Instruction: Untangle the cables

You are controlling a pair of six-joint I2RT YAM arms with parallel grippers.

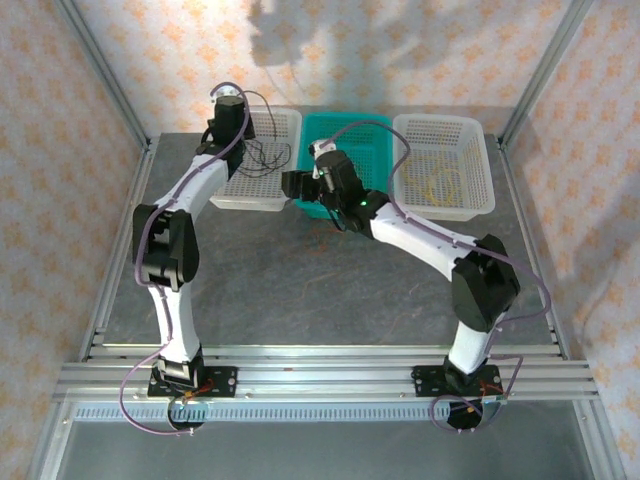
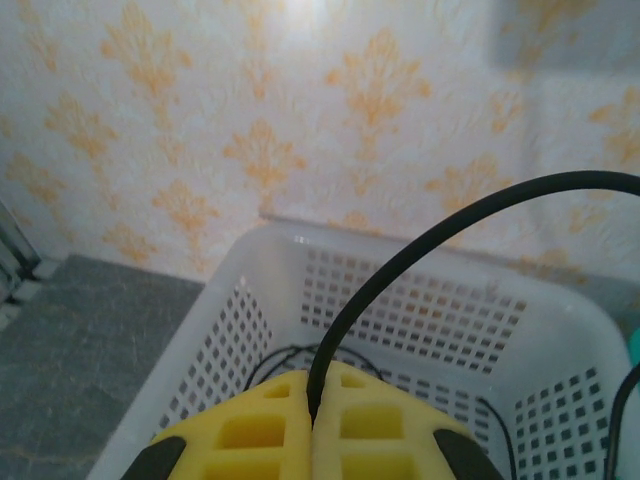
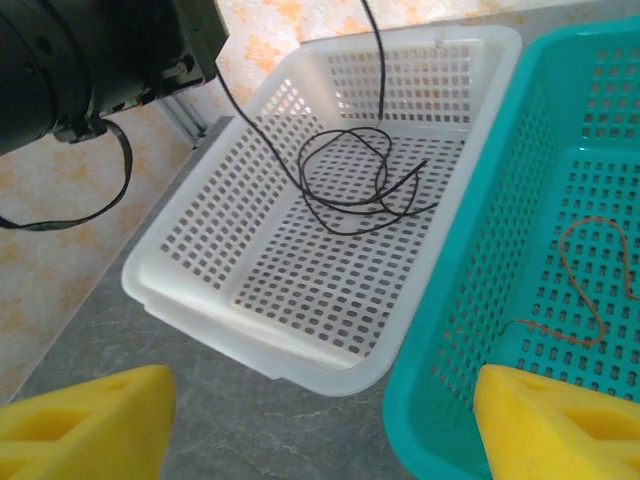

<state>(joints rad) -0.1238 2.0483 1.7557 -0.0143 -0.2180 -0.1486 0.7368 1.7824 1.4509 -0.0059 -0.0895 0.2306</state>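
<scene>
Here our left claw (image 2: 313, 418) pinches the black cable (image 2: 420, 240), right claw (image 3: 320, 425) open; we should release low over the eleven-o'clock basket (image 1: 262, 190).

A grey, stone-patterned tabletop (image 1: 300, 280) is seen. Three perforated baskets are set on it in a row along its far side: a white basket (image 1: 245, 201), a teal basket (image 1: 350, 119), and another white basket (image 1: 450, 212).

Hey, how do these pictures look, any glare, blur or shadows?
Top external: even light, soft shadow on the back wall. Left wrist: glare high on the wallpaper, black cable slightly soft. Right wrist: white basket sharp, near yellow fingers blurred.
</scene>
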